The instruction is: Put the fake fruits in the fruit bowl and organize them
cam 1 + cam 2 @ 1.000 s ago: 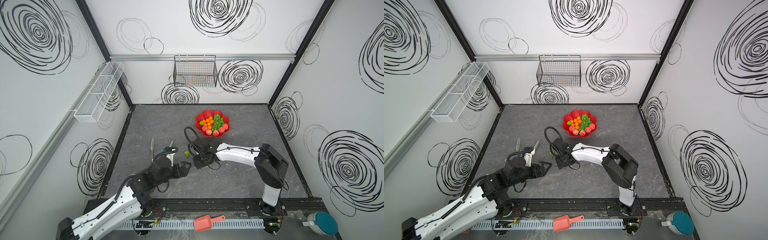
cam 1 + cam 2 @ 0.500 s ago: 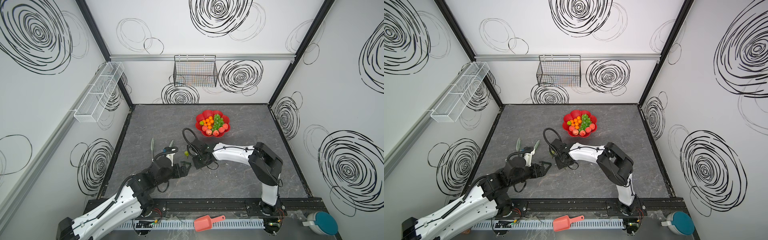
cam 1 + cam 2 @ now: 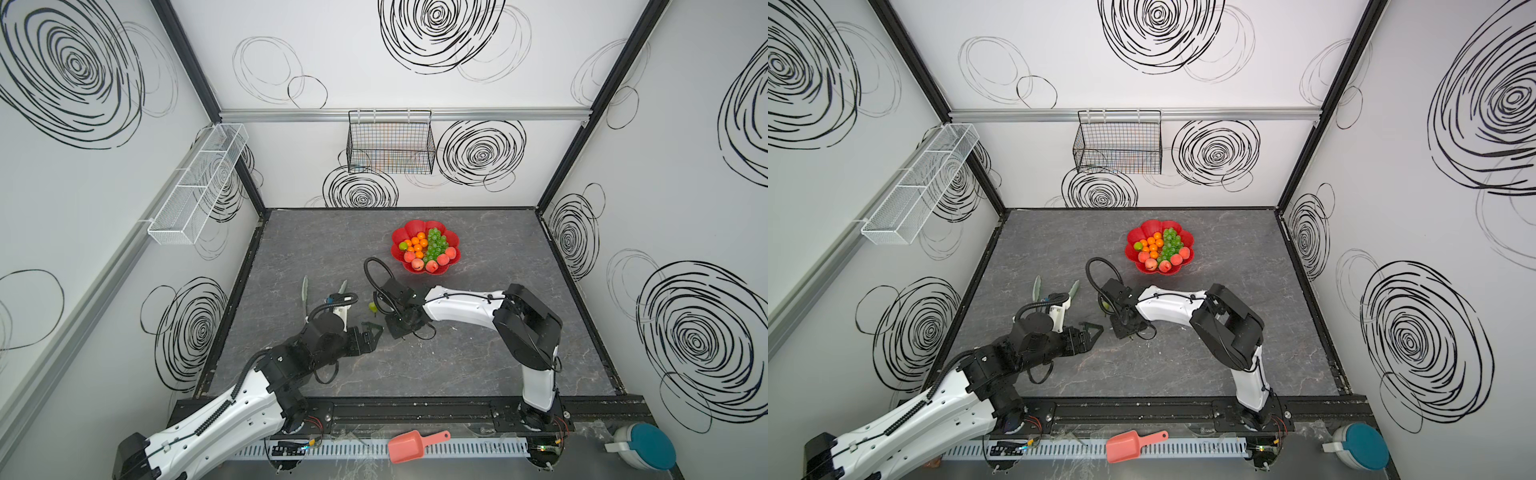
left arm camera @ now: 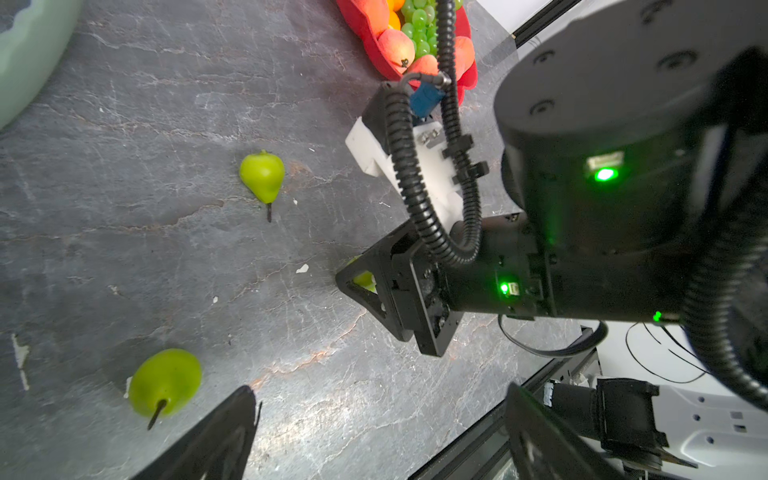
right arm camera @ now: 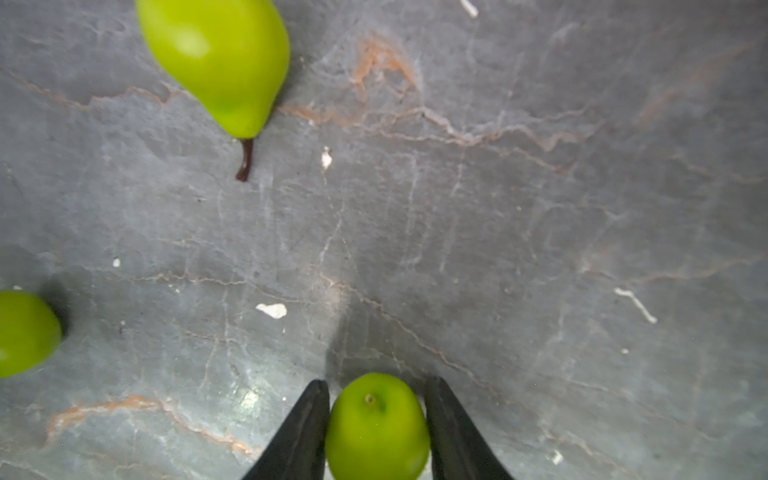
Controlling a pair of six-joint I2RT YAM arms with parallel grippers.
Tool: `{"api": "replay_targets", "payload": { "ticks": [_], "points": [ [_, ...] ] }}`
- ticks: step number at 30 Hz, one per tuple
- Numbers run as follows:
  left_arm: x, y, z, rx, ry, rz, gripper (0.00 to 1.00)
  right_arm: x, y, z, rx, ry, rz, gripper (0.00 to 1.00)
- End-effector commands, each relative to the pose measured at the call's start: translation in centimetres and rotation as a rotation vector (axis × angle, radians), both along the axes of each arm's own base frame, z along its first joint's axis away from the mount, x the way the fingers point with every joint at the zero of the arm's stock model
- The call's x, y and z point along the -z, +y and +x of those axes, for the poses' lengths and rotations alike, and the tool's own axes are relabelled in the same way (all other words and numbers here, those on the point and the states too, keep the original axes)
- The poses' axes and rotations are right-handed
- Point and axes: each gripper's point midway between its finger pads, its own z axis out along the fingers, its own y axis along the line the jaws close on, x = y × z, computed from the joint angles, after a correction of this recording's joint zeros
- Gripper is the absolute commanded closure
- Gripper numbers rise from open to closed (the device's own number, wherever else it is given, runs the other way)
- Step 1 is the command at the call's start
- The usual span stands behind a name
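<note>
Fig.: R claw (image 5: 376, 381), having swung further from the glossy red flower-shaped plastic bowl (image 3: 415, 226) in the last sec., has narrowed its jaws. Both fingers now touch a small green plastic pear (image 5: 376, 428), unlifted, well in front of bowl. L claw (image 4: 382, 436) wide open, empty. Grasp nearly done; two more loose green pears (image 4: 262, 174) remain.

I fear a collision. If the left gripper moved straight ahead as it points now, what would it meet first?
Probably the black right gripper, directly ahead of the left gripper, its jaws around a small green plastic pear. Depth is unclear.
</note>
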Motion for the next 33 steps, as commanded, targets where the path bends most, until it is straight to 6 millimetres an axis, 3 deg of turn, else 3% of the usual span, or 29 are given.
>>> {"api": "replay_targets", "payload": {
  "ticks": [1, 12, 21, 27, 33],
  "points": [
    [-1.6, -0.1, 0.7, -0.012, -0.045, -0.021, 0.04, 0.6, -0.5, -0.1, -0.002, -0.003, -0.044, 0.59],
    [-1.8, -0.1, 0.9, -0.010, -0.048, -0.023, 0.04, -0.3, -0.5, 0.0, 0.006, -0.017, -0.028, 0.62],
    [-3.6, 0.6, 3.0, -0.027, -0.077, -0.048, 0.04, -5.1, 0.3, 1.3, 0.025, -0.045, 0.110, 0.63],
    [-5.3, 1.0, 5.6, -0.037, -0.109, -0.078, 0.04, -8.4, -1.1, 4.1, 0.076, -0.097, 0.172, 0.64],
    [-7.1, 0.5, 8.1, -0.030, -0.140, -0.126, 0.04, -11.2, -3.5, 8.4, 0.146, -0.156, 0.205, 0.64]
  ]
}}
